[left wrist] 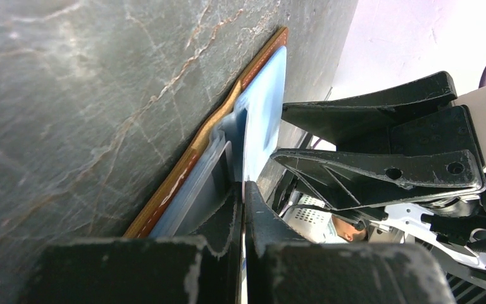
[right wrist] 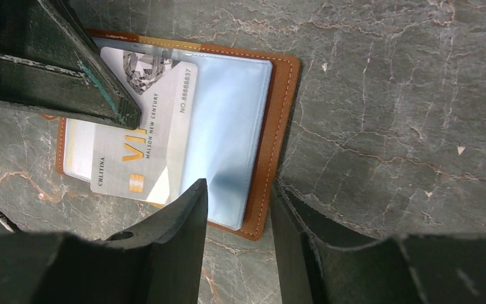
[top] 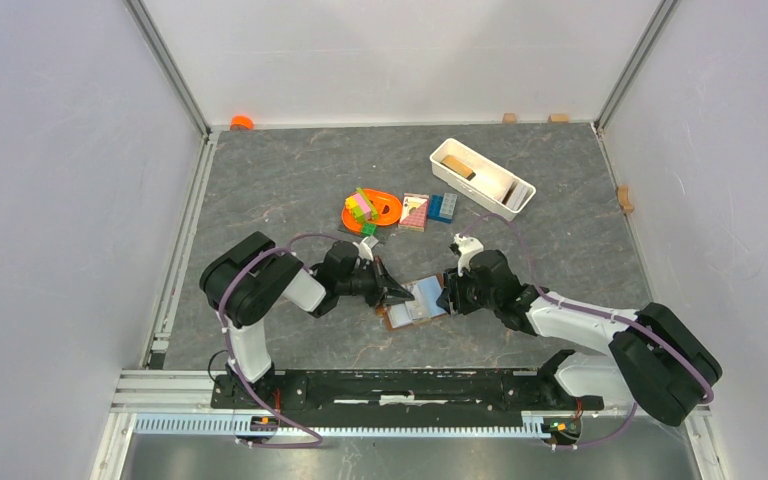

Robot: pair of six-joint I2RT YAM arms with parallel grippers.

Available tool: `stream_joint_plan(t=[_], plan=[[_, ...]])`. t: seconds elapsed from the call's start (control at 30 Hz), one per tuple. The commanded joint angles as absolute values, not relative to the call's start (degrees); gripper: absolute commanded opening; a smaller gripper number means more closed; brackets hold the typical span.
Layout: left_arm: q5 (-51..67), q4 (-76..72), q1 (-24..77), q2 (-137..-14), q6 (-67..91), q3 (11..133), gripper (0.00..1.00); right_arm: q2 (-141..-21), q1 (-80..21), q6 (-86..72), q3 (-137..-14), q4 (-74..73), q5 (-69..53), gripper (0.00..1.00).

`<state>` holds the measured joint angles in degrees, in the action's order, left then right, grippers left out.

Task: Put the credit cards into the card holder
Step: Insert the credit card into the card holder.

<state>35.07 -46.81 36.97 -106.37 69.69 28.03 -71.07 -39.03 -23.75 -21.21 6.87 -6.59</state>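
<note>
With left hand point(top: 398, 294) pinched shut on the grey card over the open wallet point(top: 418, 304), ease the card point(right wrist: 145, 126) just ahead of half-open, empty right hand point(top: 448, 298) squarely deeper without dragging the wallet.

A dark grey, marble-veined table point(top: 290, 170) enclosed by plain white walls point(top: 60, 200) on three sides, with silver metal posts point(top: 170, 65) in the far corners.
</note>
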Motion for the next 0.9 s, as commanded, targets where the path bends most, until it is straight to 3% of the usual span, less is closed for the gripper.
stream_joint_plan(t=[0.0, 0.23, 0.63, 0.87], plan=[[34.0, -46.5, 38.4, -108.4, 69.2, 29.7, 0.02, -72.7, -39.8, -24.0, -21.4, 4.1, -6.3, 0.46], [31.1, -42.1, 39.1, -107.3, 66.8, 31.1, 0.06, -72.2, -40.0, -24.2, -21.3, 4.1, -6.1, 0.46], [21.4, -11.7, 39.3, -93.8, 51.1, 38.2, 0.41, -71.8, -40.0, -25.0, -21.1, 2.5, -3.1, 0.45], [17.0, 1.2, 40.2, -87.2, 46.0, 41.1, 0.56, -71.5, -40.1, -24.9, -21.2, 2.4, -3.1, 0.45]])
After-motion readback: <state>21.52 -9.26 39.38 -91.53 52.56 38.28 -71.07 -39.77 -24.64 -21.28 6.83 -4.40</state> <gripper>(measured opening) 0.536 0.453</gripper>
